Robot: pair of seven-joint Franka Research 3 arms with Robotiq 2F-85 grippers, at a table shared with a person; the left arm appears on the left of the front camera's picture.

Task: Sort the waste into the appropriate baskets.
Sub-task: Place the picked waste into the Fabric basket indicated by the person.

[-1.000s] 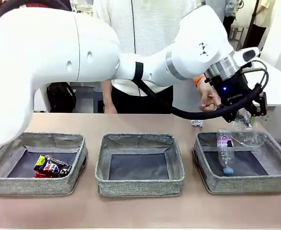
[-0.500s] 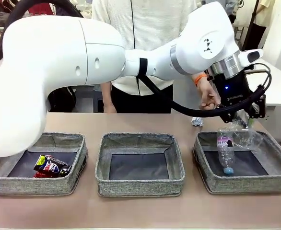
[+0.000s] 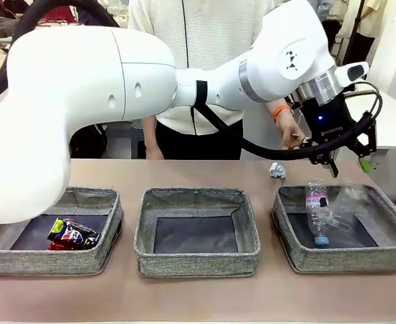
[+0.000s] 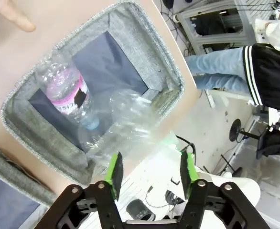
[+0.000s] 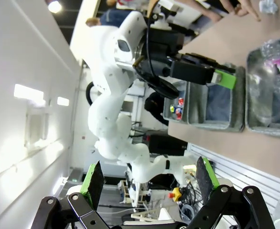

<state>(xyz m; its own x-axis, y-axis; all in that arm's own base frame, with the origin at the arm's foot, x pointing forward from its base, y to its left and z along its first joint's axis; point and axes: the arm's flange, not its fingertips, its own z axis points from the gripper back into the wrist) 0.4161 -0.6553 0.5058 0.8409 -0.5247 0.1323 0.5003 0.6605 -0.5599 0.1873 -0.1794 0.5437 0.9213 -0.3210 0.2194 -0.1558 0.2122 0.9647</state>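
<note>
Above the right-hand grey woven-fabric basket (image 3: 343,229), the left arm's black hand (image 3: 349,165) hangs with its green-padded fingers parted and nothing between them. Inside that soft-sided basket lie a clear plastic bottle with a pink label and blue cap (image 3: 317,210) and a crinkled clear plastic cup (image 3: 350,202). A white crumpled paper wad (image 3: 277,169) sits on the tan counter (image 3: 198,297) behind. Crumpled wrappers (image 3: 71,234) lie in the left basket (image 3: 49,231). The right arm's hand (image 5: 147,179) is spread wide, empty.
</note>
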